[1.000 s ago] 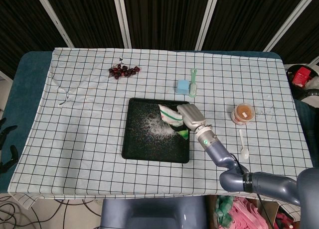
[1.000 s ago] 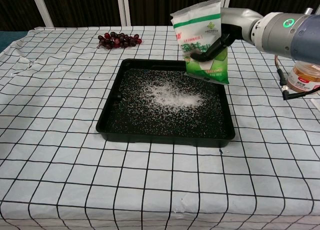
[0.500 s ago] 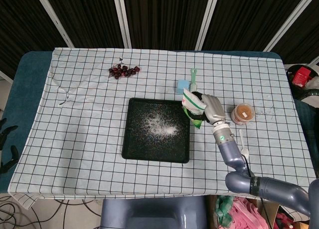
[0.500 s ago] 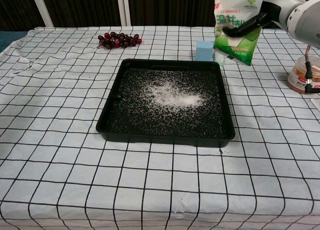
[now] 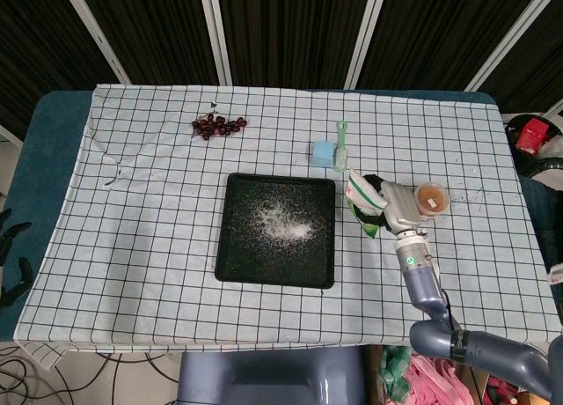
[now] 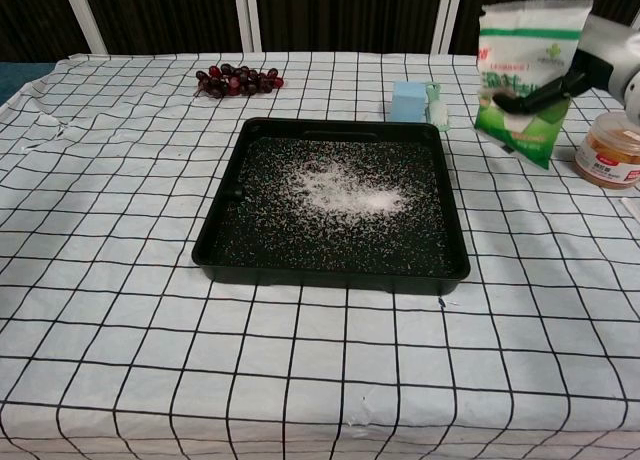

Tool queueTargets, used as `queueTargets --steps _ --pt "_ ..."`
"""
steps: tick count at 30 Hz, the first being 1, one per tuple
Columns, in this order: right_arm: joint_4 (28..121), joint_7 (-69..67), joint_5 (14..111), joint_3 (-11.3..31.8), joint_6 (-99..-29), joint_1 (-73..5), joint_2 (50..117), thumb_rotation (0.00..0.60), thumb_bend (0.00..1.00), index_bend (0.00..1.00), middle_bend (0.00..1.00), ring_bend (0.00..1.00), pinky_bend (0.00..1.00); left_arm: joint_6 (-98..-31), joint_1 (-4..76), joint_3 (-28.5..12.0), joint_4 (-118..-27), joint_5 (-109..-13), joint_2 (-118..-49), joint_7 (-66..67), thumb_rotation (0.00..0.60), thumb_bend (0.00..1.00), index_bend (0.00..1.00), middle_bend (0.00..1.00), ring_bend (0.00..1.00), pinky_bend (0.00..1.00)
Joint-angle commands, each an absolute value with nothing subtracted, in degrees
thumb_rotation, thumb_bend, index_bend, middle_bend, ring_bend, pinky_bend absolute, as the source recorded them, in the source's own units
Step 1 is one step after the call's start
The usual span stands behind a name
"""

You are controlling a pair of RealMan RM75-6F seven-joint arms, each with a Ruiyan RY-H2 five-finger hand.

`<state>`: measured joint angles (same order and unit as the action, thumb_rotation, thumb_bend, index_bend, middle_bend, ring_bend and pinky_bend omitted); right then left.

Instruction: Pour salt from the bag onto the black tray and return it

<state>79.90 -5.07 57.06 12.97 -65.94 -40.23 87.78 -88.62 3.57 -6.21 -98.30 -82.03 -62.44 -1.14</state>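
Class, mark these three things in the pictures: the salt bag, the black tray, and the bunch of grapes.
salt bag (image 6: 528, 75), chest view, on the printed front of the bag.
black tray (image 6: 330, 275), chest view, on the near rim.
bunch of grapes (image 5: 217, 126), head view, on the middle of the cluster.

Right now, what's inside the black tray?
White salt lies scattered inside the black tray, thickest near the middle. Nothing else shows inside it, and nothing covers it.
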Motion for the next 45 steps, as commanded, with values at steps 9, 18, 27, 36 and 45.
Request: queueTargets --steps 9,18,27,36,45 --pt "68.7 -8.2 64.9 11.4 -67.7 -37.7 97.5 0.600 0.28 0.43 0.34 0.46 0.40 -88.6 3.6 -6.3 -98.3 -81.9 -62.4 -1.2 0.600 0.65 0.20 0.03 0.00 0.05" --pt "66.2 -8.0 65.1 13.6 -66.7 -37.5 100.1 0.600 0.26 0.43 0.33 0.45 0.39 -88.5 3.6 -6.4 -98.3 -81.8 -62.3 -1.3 0.600 0.65 0.20 0.03 0.00 0.05" --pt "66.6 -7.8 64.2 14.6 -64.5 -36.4 99.9 0.600 0.20 0.38 0.28 0.40 0.38 -88.5 3.6 -6.3 -98.3 -81.8 -62.4 -1.2 0.600 0.65 0.20 0.03 0.00 0.05" --pt "68.8 -8.3 63.9 15.5 -63.5 -35.2 98.6 0.600 0.10 0.25 0.21 0.27 0.31 -88.5 3.6 -6.3 -98.3 -81.8 -62.4 -1.0 0.600 0.65 0.20 0.03 0.00 0.05" --pt "74.8 -9.1 64.7 14.6 -63.6 -31.7 92.9 0.600 0.07 0.18 0.17 0.25 0.30 -88.5 3.6 -6.2 -98.1 -81.9 -62.5 -0.9 0.600 0.65 0.20 0.03 0.00 0.05"
